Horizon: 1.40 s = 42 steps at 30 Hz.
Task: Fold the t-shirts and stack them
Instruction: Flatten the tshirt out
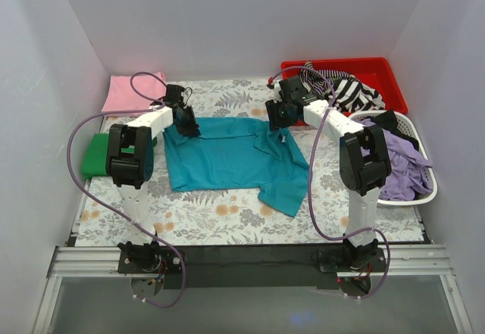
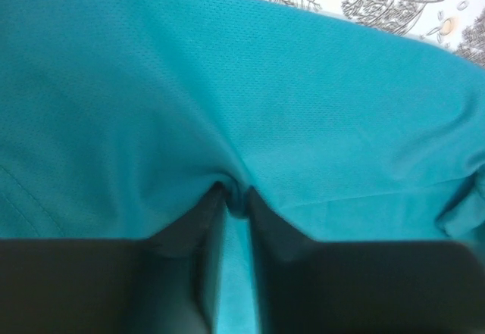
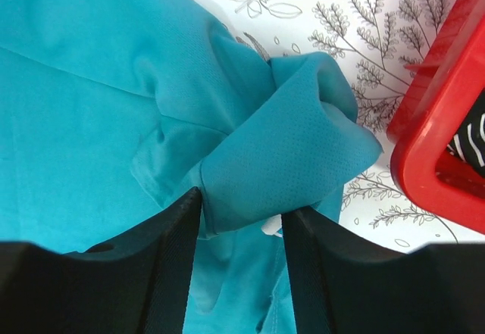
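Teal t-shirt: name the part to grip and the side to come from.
The teal t-shirt lies spread flat, so grip its far edge at both corners, coming down from above. Only a pinched-up fold of cloth offers purchase, like the one in the left claw.

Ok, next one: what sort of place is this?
Probably a lab test booth set up for laundry folding, not a home: plain white walls box in a floral table cover, with a red crate and white basket of clothes beside a teal t-shirt.
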Tool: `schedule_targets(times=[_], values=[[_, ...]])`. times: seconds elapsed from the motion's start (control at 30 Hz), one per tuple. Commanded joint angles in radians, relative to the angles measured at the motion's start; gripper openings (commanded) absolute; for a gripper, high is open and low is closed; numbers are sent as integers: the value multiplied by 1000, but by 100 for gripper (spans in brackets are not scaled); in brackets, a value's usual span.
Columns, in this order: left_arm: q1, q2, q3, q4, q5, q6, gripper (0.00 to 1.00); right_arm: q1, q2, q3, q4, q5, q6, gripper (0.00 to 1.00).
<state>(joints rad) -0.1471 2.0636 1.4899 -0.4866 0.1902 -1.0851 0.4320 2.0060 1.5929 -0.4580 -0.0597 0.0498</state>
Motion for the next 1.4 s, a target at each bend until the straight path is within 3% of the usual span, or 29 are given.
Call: schedule_targets(times=[0.0,0.1,0.2,0.23,0.27,0.47,0.8,0.93,1.07,1.37], values=[[-3,7,43,-21,-34,7,11,-6,16,53,31,-37,5,50],[-3,41,72,-40,-34,16,0,-6,19,61,32,-48,4,44],[-3,36,70,-35,-38,14,0,-6,17,64,33,-55,5,25],[-5,30,69,-33,-40,24,0,-6,16,65,33,-60,5,7],[-3,24,69,-35,-40,30,0,-6,11,65,33,-63,-1,1],[-3,-131,75,-32,8,48,0,-6,-84,32,45,-74,-18,1],[18,-299,268,-207,38,100,0,-6,-312,41,22,-61,-41,1],[61,-336,435,-317,37,142,0,-6,-361,133,-51,-51,-76,1],[128,-333,704,-430,69,166,0,-6,-386,295,-96,-19,-93,1],[253,-316,921,-423,160,129,0,-12,-296,651,-149,-32,-85,1]])
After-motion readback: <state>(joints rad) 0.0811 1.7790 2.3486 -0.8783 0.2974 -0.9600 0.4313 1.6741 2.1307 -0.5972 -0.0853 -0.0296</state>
